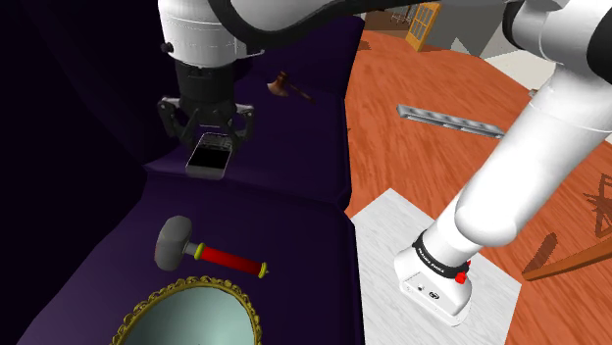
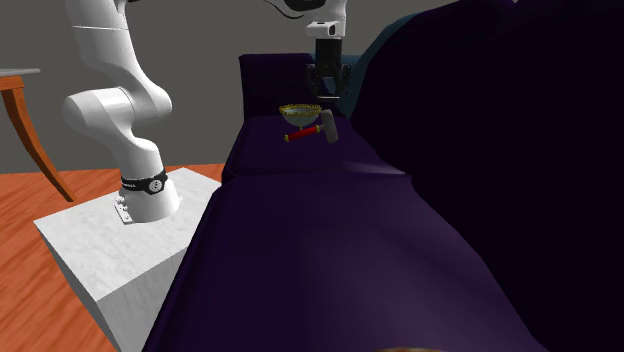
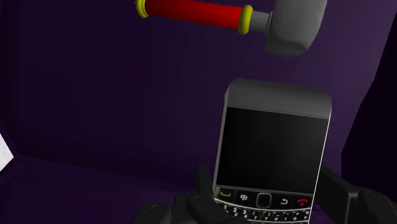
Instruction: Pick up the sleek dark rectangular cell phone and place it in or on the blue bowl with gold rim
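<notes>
One dark purple couch (image 1: 294, 235) serves as the work surface. Its long seat runs away from the shoulder camera, with the tall backrest on the shoulder view's left and a step in the upholstery across the middle.

Beyond that step the black gripper (image 1: 206, 125) hangs straight down over the phone (image 1: 209, 155), a dark rectangular handset with a grey frame and a small keypad. In the wrist view the two fingers (image 3: 202, 188) press against the sides of the phone (image 3: 273, 149) at its keypad end, so the gripper (image 3: 264, 184) is clamped on it. I cannot tell whether the phone is clear of the cushion.

On the nearer stretch of seat lies a hammer (image 1: 211, 251) with a grey head and a red handle. Just beside it is the bowl (image 1: 186, 316), pale blue-green inside with an ornate gold rim. The bowl is well apart from the phone, and the hammer lies between them.

The white stand (image 1: 392, 221) sits against the couch's open side on an orange wooden floor (image 1: 412, 157). A grey rail (image 1: 446, 118) lies on that floor farther off. A small brown tool (image 1: 284, 86) rests at the couch's far end. From the second exterior view, a wooden table (image 2: 25, 100) stands before a grey wall (image 2: 200, 90).
</notes>
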Available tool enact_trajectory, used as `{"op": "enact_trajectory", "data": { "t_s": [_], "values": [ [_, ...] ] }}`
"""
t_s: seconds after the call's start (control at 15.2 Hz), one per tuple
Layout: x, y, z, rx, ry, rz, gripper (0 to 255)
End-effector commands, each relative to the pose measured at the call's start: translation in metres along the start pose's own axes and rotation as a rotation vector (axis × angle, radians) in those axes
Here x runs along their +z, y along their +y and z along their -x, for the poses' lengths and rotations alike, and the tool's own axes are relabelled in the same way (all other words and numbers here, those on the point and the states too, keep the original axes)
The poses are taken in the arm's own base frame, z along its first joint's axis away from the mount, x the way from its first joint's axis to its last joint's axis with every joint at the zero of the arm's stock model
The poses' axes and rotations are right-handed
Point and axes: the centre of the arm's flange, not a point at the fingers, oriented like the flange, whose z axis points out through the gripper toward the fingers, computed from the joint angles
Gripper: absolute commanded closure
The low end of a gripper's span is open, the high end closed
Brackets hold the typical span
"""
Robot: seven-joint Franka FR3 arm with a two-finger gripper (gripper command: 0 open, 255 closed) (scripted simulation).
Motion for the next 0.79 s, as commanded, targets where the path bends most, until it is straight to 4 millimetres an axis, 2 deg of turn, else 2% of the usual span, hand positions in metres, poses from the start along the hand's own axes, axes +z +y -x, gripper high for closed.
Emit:
{"op": "enact_trajectory", "data": {
  "t_s": [0.0,0.73],
  "values": [
    [0.001,0.002,0.028,0.001,0.000,0.000,255],
    [0.001,0.004,0.174,0.001,0.000,0.000,255]
  ]
}}
